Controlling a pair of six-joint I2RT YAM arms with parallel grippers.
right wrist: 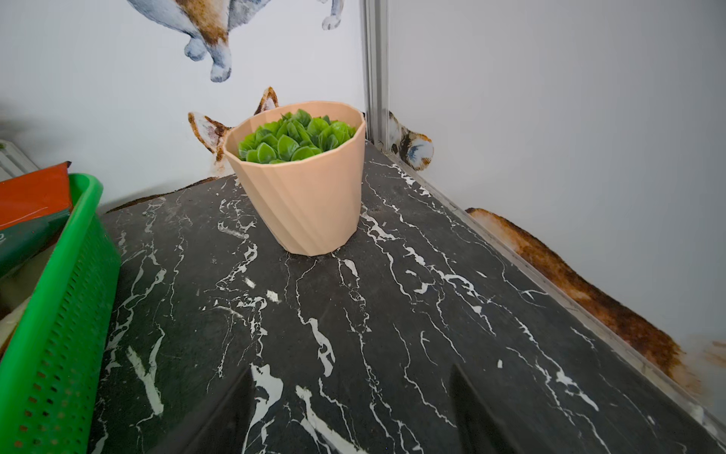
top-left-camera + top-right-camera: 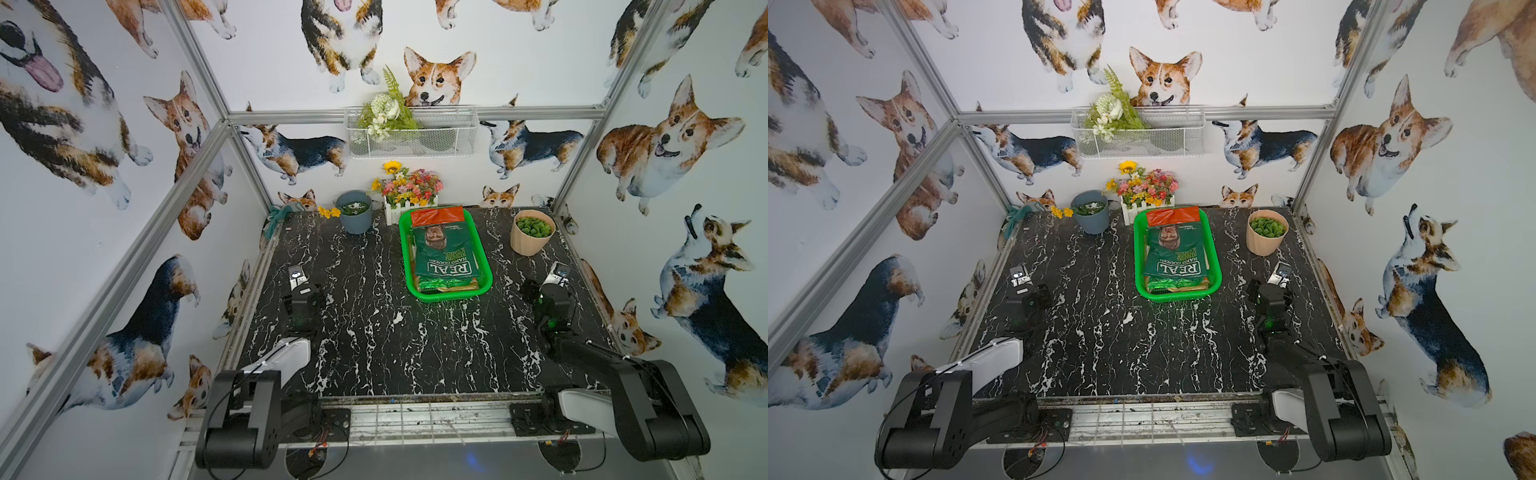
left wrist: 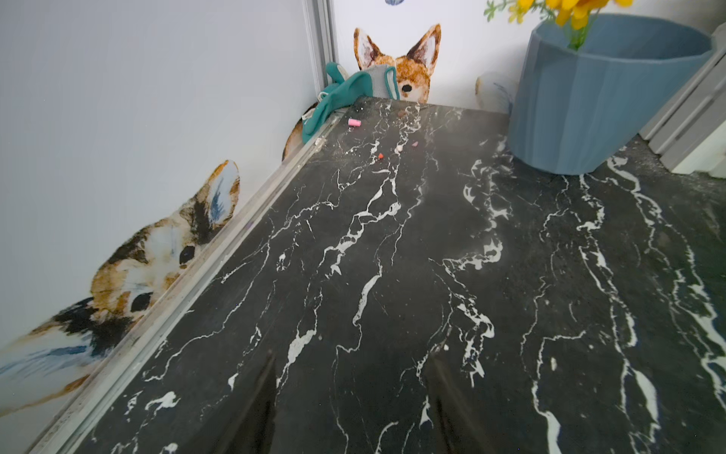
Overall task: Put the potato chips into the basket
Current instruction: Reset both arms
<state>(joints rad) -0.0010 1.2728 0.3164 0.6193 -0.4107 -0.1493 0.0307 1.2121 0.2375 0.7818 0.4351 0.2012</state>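
Note:
The green basket (image 2: 487, 266) (image 2: 1216, 266) stands at the far middle of the black marble table, and the potato chips lie stacked inside it. A dark green "REAL" bag (image 2: 444, 257) (image 2: 1177, 257) is on top. An orange bag (image 2: 436, 216) (image 2: 1173, 216) pokes out at the far end, and tan edges show underneath. My left gripper (image 2: 296, 276) (image 3: 349, 355) hovers open over bare table near the left wall, holding nothing. My right gripper (image 2: 557, 274) (image 1: 352, 369) is open and empty, to the right of the basket wall (image 1: 59, 334) and the orange bag (image 1: 31, 192).
A peach pot (image 2: 532, 232) (image 1: 302, 196) of green leaves stands at the far right. A blue-grey pot (image 2: 354, 212) (image 3: 589, 98) and a white flower box (image 2: 409, 195) stand at the back. A teal cloth (image 3: 341, 94) and small crumbs (image 3: 354, 122) lie in the far left corner.

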